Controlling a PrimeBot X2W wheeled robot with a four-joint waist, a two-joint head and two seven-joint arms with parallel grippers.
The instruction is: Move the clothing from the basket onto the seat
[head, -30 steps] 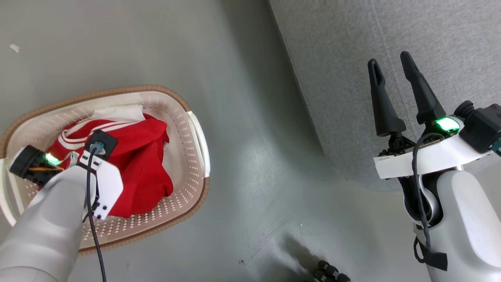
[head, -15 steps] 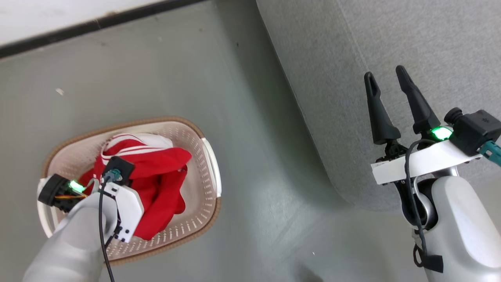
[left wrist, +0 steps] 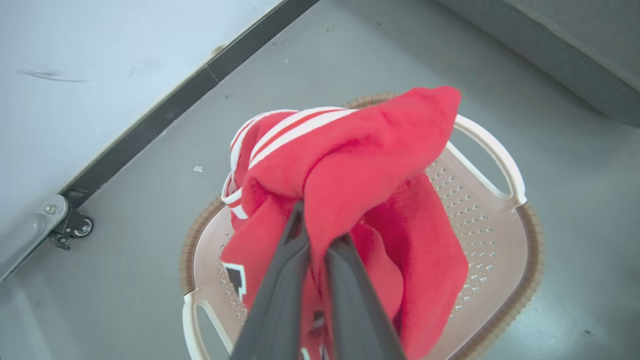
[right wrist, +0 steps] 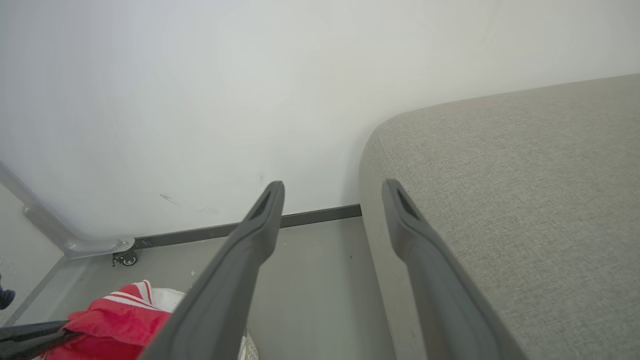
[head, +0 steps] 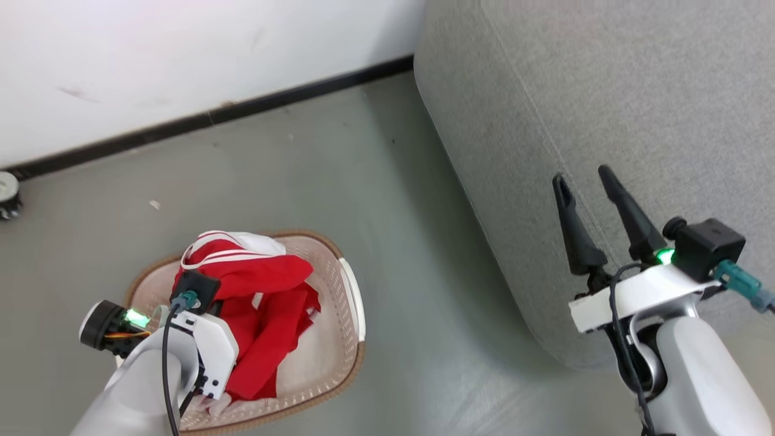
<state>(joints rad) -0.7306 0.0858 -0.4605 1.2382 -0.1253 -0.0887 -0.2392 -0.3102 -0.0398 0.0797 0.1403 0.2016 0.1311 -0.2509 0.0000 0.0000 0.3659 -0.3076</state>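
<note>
Head view, starting at the left: your left forearm (head: 136, 393) reaches in over the near side of the basket (head: 356, 315), covering part of the clothing (head: 266, 284). In the left wrist view, the left gripper (left wrist: 317, 225) is pinched almost closed on a fold of the clothing. The red cloth drapes over both fingertips, with a white-striped part bunched just beyond them. The rest hangs down inside the basket, and you cannot tell whether the lowest folds touch the basket's bottom. Right of the basket is bare grey floor (head: 424, 272), and beyond that the seat (head: 605, 91). The right gripper (head: 581, 175) is well to the right of the basket, over the seat's near edge. Its jaws are spread wide and hold nothing.
</note>
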